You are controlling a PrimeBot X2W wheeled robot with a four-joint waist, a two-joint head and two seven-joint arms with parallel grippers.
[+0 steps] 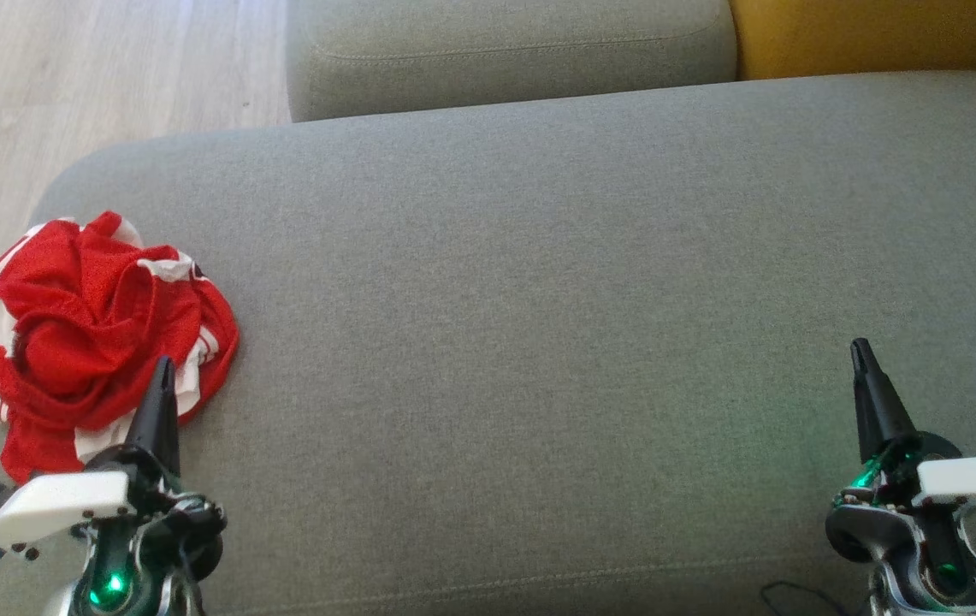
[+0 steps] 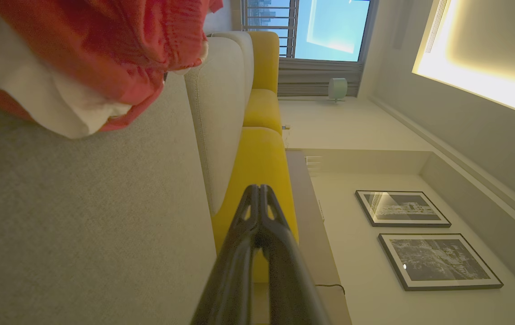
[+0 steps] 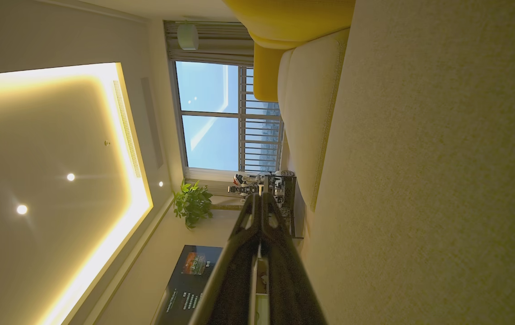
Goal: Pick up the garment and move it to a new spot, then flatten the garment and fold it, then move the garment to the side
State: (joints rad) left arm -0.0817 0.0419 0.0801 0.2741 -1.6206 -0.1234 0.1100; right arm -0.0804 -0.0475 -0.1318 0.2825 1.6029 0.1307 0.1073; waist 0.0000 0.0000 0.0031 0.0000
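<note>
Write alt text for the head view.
A crumpled red and white garment lies at the left end of a wide grey sofa seat. The left tool, shut, points up at the garment's near edge; the right tool, also shut, rises at lower right over bare seat.

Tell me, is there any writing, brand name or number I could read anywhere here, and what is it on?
Nothing here can be read.
Dark screen in the right wrist view: pale lines of text, too small and blurred to read.
Red and white garment: no lettering shows in its crumpled folds.
</note>
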